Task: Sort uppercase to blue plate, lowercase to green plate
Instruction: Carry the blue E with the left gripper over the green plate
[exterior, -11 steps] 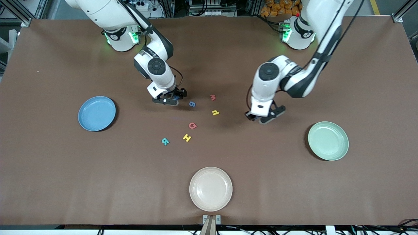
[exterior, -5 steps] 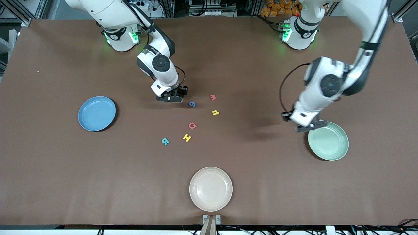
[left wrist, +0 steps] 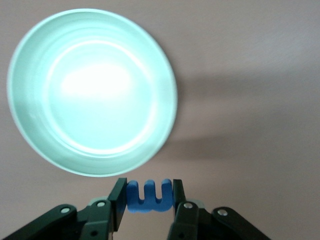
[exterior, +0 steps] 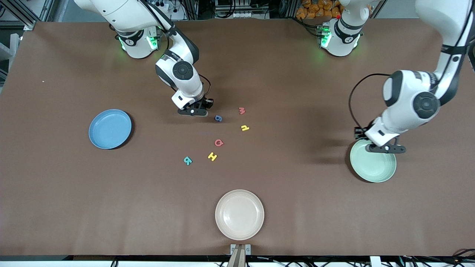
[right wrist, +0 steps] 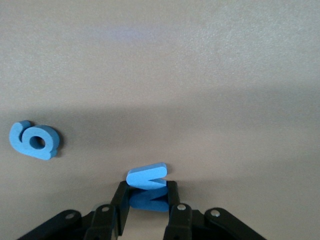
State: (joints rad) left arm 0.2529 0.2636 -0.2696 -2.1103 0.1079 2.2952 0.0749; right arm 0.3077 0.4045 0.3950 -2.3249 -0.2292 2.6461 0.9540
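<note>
The right gripper is clamped on the blue M down at the table, w/ the blue g lying just beside it, toward the left arm's end. The left gripper is held over the rim of the green plate, its fingers pinched on the blue three-pronged letter, which is seen just off the plate's edge in the left wrist view. The red w, yellow hook, Q, H and R are left on the table mid-way btw the arms, well apart from the blue plate.
</note>
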